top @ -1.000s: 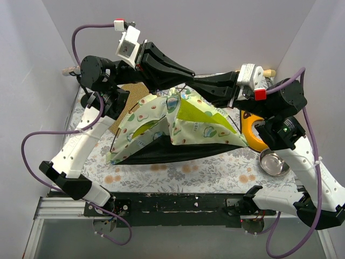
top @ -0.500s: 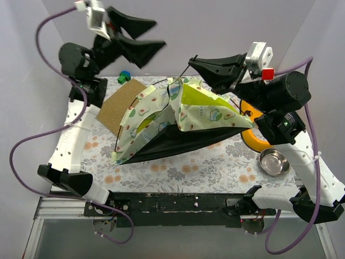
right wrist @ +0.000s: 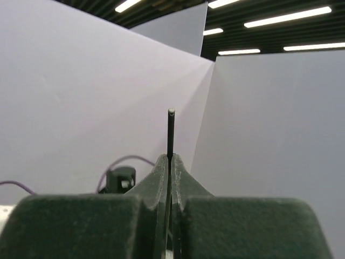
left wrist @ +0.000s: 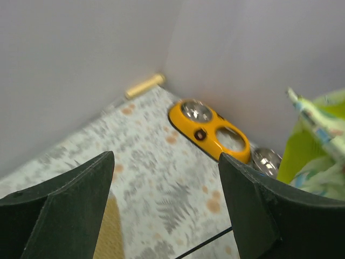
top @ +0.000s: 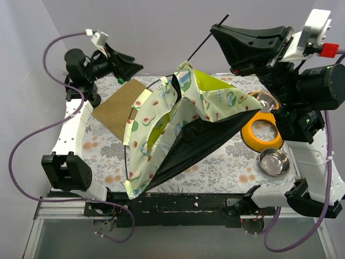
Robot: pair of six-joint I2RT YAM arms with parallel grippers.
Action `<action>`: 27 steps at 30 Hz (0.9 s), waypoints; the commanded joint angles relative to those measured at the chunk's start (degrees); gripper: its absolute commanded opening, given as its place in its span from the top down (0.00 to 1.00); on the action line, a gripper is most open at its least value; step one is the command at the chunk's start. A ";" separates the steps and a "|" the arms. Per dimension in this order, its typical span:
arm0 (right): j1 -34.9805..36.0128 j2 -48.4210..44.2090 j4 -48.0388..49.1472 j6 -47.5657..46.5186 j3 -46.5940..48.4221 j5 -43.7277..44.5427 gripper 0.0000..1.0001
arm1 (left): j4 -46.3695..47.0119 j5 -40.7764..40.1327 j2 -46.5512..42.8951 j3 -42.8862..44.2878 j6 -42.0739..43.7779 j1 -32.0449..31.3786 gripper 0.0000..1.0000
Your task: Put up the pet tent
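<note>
Up at the right rear, my right gripper [top: 214, 29] is pinched tight on the tent's thin black pole [right wrist: 170, 135], whose tip pokes out above the jaws. The pet tent [top: 178, 124] hangs slanted across mid-table, black underside showing, low corner at the near edge. My left gripper [left wrist: 166, 157] is spread apart and holds nothing, at far left near the brown mat [top: 116, 108].

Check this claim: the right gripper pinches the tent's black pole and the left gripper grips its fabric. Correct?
Half right. The right gripper does pinch the pole, but the left gripper stands open, holding nothing; the left wrist view shows it.
</note>
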 commanded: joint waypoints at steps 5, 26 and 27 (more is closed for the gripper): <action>0.37 5.88 0.59 3.52 14.16 4.95 0.99 | -12.73 19.79 -2.01 -9.53 7.20 -10.74 0.31; 0.02 -7.30 -10.04 -12.55 -10.99 7.16 0.99 | -1.36 15.68 -18.19 -29.60 -5.41 -4.26 0.28; 0.02 -6.95 -10.04 -14.14 -9.06 7.07 0.99 | -5.84 14.89 -17.93 -26.88 1.50 -4.08 0.27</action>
